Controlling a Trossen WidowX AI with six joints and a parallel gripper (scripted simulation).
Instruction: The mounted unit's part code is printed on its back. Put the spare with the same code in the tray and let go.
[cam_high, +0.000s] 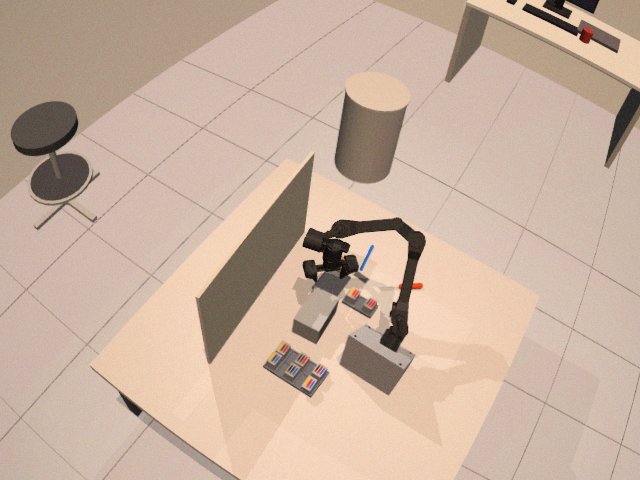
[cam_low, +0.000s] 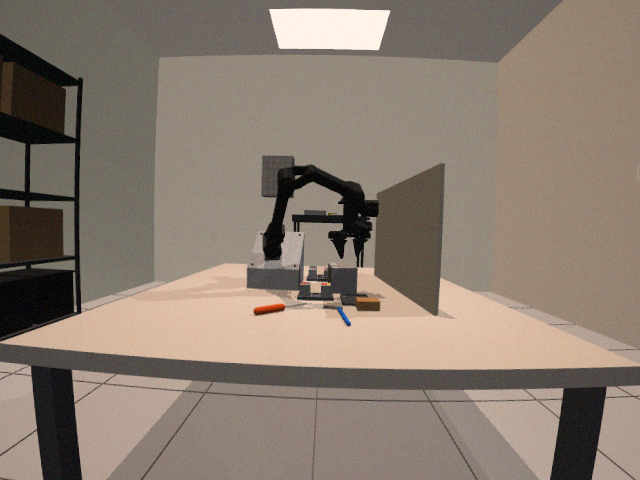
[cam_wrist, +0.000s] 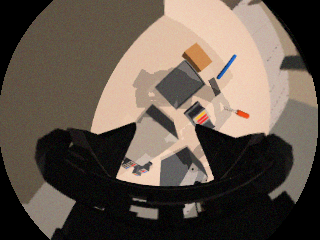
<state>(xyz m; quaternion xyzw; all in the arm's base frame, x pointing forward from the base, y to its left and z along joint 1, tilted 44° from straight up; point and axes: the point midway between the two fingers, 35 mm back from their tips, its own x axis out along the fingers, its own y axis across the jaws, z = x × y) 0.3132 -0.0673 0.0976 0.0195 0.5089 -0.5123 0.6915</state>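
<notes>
My gripper (cam_high: 328, 276) (cam_low: 349, 257) (cam_wrist: 166, 126) is open and empty, pointing down above the dark square tray (cam_high: 330, 283) (cam_low: 350, 299) (cam_wrist: 179, 85) and the end of the grey block-shaped housing (cam_high: 315, 312) (cam_low: 343, 279) (cam_wrist: 152, 137). The housing's dark end face shows in the wrist view, but no code is readable. A small rack (cam_high: 357, 305) beside the tray holds two spares; one spare (cam_high: 354, 293) (cam_wrist: 202, 118) has yellow and red stripes. A larger rack (cam_high: 290, 380) holds several spares with differing stripes, such as a yellow, red and blue spare (cam_high: 309, 383). The tray looks empty.
An upright panel (cam_high: 258, 258) (cam_low: 413, 237) (cam_wrist: 50, 65) stands beside the gripper. A grey box (cam_high: 369, 359) (cam_low: 273, 277) carries the arm's base. An orange-brown block (cam_low: 367, 303) (cam_wrist: 197, 56), a blue-handled tool (cam_high: 367, 257) (cam_low: 343, 316) (cam_wrist: 226, 66) and an orange-handled screwdriver (cam_high: 410, 285) (cam_low: 269, 308) (cam_wrist: 242, 114) lie near the tray.
</notes>
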